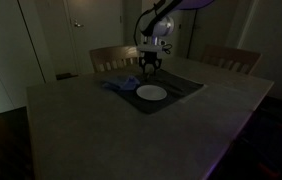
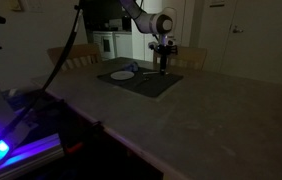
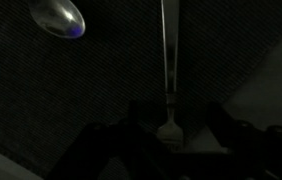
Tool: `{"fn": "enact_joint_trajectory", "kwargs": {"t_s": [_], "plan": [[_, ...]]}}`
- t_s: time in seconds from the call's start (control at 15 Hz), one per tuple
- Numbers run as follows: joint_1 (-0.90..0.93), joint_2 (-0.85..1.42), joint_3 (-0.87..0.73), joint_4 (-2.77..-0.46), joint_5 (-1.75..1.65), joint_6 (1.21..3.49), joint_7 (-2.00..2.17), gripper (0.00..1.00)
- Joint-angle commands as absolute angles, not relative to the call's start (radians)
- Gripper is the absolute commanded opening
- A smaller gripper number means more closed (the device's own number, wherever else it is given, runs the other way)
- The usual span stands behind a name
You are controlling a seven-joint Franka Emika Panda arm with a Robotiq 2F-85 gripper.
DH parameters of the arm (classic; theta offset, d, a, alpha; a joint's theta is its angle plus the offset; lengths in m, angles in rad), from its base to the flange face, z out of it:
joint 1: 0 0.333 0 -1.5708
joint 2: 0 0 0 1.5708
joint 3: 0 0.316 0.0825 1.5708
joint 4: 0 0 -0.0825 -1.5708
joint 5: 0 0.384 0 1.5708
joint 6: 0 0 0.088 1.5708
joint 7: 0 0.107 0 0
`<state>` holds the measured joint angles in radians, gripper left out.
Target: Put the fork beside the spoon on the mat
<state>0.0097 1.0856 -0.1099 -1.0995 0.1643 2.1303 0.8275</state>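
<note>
The scene is very dim. In the wrist view, the fork [image 3: 168,60] lies on the dark mat [image 3: 101,90], its handle pointing away and its head near my jaws. The spoon's bowl [image 3: 59,17] shows at the top left, apart from the fork. My gripper [image 3: 173,118] is open, with one finger on each side of the fork's head and neither visibly pressing on it. In both exterior views the gripper [image 1: 151,66] [image 2: 162,68] hangs low over the far part of the mat [image 1: 186,88] [image 2: 153,84]. The cutlery is hard to make out in the first, but a pale utensil shows on the mat in the second.
A white plate [image 1: 151,92] [image 2: 123,74] sits on the mat, with a bluish cloth [image 1: 121,85] beside it. The mat lies at the far side of a large pale table [image 1: 111,130]. Wooden chairs [image 1: 111,56] [image 1: 231,58] stand behind the table.
</note>
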Motion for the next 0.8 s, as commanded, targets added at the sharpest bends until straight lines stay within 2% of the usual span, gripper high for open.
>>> {"fn": "enact_joint_trajectory", "kwargs": {"t_s": [0.0, 0.2, 0.27, 0.33, 0.4, 0.53, 0.73], "plan": [[-0.004, 1.105, -0.097, -1.060, 0.169, 2.082, 0.832, 0.45], [-0.004, 1.106, -0.097, -1.050, 0.168, 2.072, 0.833, 0.39], [-0.004, 1.106, -0.098, -1.049, 0.168, 2.070, 0.833, 0.33], [-0.005, 1.107, -0.098, -1.046, 0.167, 2.067, 0.833, 0.27], [-0.004, 1.106, -0.098, -1.047, 0.167, 2.066, 0.833, 0.12], [-0.004, 1.105, -0.099, -1.047, 0.167, 2.063, 0.834, 0.00], [-0.005, 1.098, -0.097, -1.050, 0.171, 2.058, 0.841, 0.02]]}}
